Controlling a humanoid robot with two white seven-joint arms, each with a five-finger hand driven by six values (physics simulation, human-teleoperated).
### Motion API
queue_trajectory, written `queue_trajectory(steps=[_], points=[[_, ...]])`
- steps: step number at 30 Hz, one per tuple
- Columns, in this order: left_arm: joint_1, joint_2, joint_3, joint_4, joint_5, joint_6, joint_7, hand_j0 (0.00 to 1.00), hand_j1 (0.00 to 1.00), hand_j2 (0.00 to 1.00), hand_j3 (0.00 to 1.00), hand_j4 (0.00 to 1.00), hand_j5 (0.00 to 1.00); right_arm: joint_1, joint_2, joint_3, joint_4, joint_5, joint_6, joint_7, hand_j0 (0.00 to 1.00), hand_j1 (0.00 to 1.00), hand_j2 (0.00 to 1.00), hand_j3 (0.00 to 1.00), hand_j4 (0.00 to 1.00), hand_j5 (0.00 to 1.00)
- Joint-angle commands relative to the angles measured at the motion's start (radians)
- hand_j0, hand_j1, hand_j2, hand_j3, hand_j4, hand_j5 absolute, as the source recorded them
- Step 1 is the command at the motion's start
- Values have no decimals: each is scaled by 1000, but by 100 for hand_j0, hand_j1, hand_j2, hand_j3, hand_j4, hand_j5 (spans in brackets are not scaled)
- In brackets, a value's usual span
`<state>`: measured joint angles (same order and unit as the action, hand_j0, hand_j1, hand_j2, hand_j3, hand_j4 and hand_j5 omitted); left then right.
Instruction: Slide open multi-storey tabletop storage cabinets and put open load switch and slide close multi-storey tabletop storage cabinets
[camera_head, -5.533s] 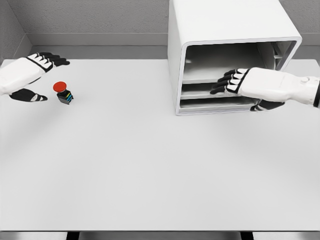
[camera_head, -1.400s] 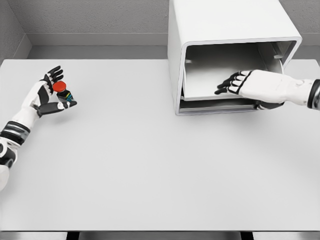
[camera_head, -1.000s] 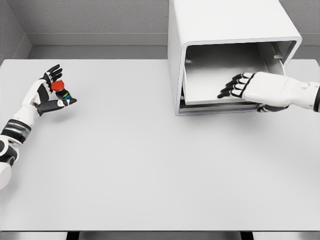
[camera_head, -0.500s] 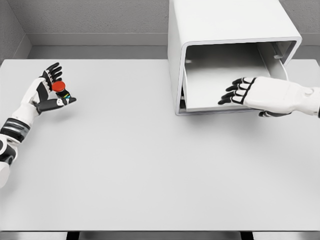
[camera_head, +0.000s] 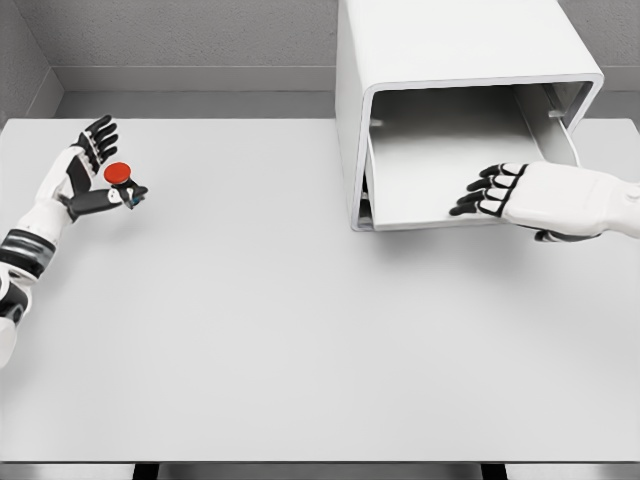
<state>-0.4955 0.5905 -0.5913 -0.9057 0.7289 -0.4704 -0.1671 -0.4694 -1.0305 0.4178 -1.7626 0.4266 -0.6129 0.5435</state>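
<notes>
- While its fingers fan out, the left hand (camera_head: 75, 180) is open around the red-capped switch (camera_head: 120, 180), not yet gripping it, near the table's (camera_head: 300, 330) far left corner.
- Laid flat, fingers relaxed, the right hand (camera_head: 520, 195) rests on the pulled-out drawer (camera_head: 430, 170), thumb under its front edge.
- That drawer juts from the white cabinet (camera_head: 450, 45) at the table's far right edge.

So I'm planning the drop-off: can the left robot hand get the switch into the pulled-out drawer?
Probably yes: the left robot hand is at the switch but not yet gripping it, bare table lies between, and the drawer is open.
</notes>
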Motion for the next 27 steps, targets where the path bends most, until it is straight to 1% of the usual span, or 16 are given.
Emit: queue_trajectory(steps=[1, 3, 7, 14, 16, 25, 26, 27], points=[[0, -3, 1, 15, 3, 3, 0, 100, 100, 100, 100, 100, 100, 0, -11, -7, -1, -5, 2, 0, 95, 95, 95, 95, 95, 95], [-11, -9, 2, 16, 3, 61, 0, 100, 100, 100, 100, 100, 100, 8, -19, -13, 0, -6, 2, 0, 95, 95, 95, 95, 95, 95], [-12, -20, 4, 21, 3, 61, 0, 100, 100, 100, 100, 100, 100, 9, -33, -14, -1, -12, 2, -2, 95, 95, 95, 95, 95, 95], [-11, -46, 4, 39, 3, 64, 0, 100, 100, 100, 100, 100, 100, 41, -62, -20, -1, -12, 2, 0, 95, 95, 95, 95, 95, 95], [-12, -58, 4, 56, 3, 64, 0, 100, 100, 100, 100, 100, 100, 41, -74, -20, -1, -12, 2, 0, 95, 95, 95, 95, 95, 95], [-11, -63, 2, 57, 3, 67, 0, 100, 100, 100, 100, 100, 100, 41, -112, -37, -1, -12, 2, -2, 96, 96, 96, 96, 96, 96], [-11, -64, 2, 57, 4, 67, 0, 95, 95, 95, 95, 95, 95, 41, -120, -37, -1, -12, 2, -2, 96, 96, 96, 96, 96, 96], [-9, -66, 2, 57, 4, 67, 0, 93, 93, 93, 93, 93, 93, 41, -125, -37, -1, -12, 2, -2, 96, 96, 96, 96, 96, 96]])
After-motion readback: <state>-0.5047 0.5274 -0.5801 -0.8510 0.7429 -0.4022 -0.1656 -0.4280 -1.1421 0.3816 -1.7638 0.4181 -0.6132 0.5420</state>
